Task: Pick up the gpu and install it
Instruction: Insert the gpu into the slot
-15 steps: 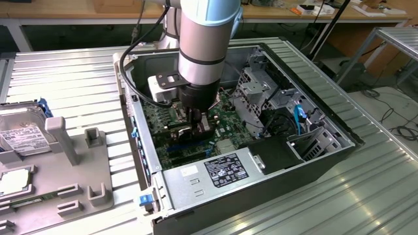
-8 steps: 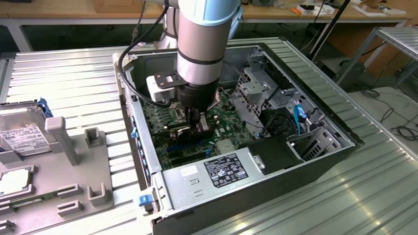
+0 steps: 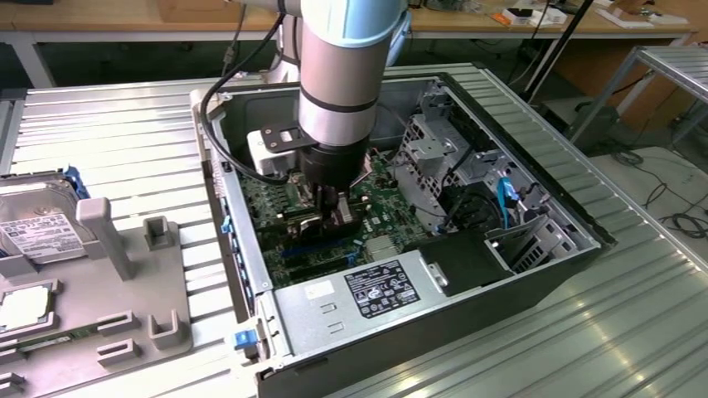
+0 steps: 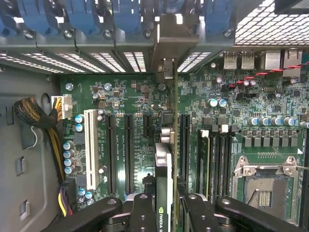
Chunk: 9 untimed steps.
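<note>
Black tool (image 4: pixel 164 212) pinches the gpu (image 4: pixel 163 169) edge-on above motherboard (image 4: pixel 120 96) slots, seen from the wrist.

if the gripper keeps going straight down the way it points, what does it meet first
Probably the motherboard. The gripper is partly closed on the gpu, held edge-on over the expansion slots, so the card's lower edge would likely touch first. How far above it sits is unclear.

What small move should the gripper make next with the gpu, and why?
Probably press straight down. The gripper holds the gpu edge-on over the motherboard, its bracket up against the rear slot openings, apparently lined up with a slot; whether it is seated is unclear.
</note>
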### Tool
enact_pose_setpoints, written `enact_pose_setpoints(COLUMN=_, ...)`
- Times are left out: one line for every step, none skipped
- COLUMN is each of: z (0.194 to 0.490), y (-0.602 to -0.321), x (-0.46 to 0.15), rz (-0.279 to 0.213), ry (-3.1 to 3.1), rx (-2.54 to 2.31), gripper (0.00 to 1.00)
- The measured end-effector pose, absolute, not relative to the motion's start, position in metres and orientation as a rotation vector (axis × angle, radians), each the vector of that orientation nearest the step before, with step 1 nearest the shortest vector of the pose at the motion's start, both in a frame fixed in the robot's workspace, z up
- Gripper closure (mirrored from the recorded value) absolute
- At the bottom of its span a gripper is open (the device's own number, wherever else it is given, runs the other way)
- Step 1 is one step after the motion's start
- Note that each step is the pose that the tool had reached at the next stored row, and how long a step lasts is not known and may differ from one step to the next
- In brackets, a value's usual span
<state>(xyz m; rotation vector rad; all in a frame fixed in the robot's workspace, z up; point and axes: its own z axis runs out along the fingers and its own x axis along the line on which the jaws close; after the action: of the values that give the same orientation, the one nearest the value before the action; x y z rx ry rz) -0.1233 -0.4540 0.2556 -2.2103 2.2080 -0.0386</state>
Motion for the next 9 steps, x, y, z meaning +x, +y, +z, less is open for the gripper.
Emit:
enact_pose_setpoints(z=0.2551, y=-0.454, x=-0.1233, rz=-0.039, ry=2.208, rx=-2.21, gripper=0.73)
enact_pose_setpoints(z=0.2548, y=-0.454, x=-0.1233, rz=-0.039, ry=2.208, rx=-2.211, gripper=0.73)
enact_pose_setpoints(z=0.2548, y=-0.454, x=-0.1233, rz=-0.039, ry=2.209, rx=-2.211, gripper=0.73)
enact_pose_setpoints(z=0.2547, y=-0.454, x=-0.1233, rz=-0.039, ry=2.208, rx=-2.211, gripper=0.73)
enact_pose_setpoints(z=0.2547, y=-0.454, x=-0.1233, rz=-0.039, ry=2.208, rx=-2.211, gripper=0.73)
enact_pose_setpoints(z=0.2547, y=-0.454, x=-0.1233, rz=-0.039, ry=2.208, rx=-2.211, gripper=0.73)
enact_pose_setpoints(z=0.2547, y=-0.454, x=-0.1233, rz=-0.039, ry=2.208, rx=-2.211, gripper=0.73)
enact_pose_setpoints(z=0.2547, y=-0.454, x=-0.1233, rz=-0.039, ry=2.208, rx=-2.211, gripper=0.73)
enact_pose_setpoints(z=0.2547, y=-0.454, x=-0.1233, rz=-0.039, ry=2.208, rx=-2.211, gripper=0.73)
